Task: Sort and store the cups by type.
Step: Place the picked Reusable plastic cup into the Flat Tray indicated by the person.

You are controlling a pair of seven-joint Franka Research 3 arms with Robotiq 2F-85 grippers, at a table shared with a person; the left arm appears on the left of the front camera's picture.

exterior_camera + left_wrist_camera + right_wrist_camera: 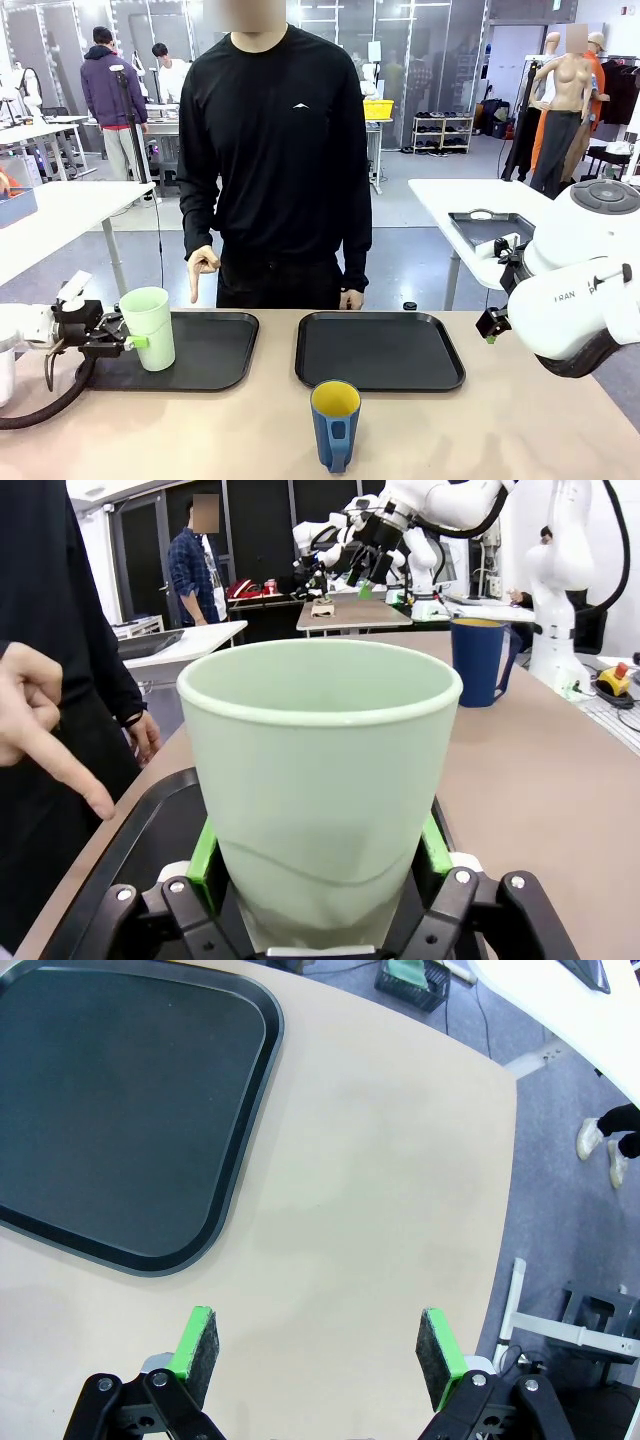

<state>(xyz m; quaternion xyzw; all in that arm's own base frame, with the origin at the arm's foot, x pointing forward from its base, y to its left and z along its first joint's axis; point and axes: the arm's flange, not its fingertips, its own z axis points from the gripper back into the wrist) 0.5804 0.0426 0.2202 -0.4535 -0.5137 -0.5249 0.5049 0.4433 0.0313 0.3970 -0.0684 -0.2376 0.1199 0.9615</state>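
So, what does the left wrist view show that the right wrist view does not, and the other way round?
Left wrist view, not the right: the mint-green tumbler between the jaws of the left gripper, the blue mug farther along the table, and the person's hand pointing down. Right wrist view, not the left: the right gripper up close, jaws open with nothing between them, above bare table, and the floor beyond the table edge. Both: the tan table top and a black tray.

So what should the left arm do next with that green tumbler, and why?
Probably settle the mint-green tumbler onto the left tray and open the left gripper: it is clamped upright over that tray, where the person's hand points.
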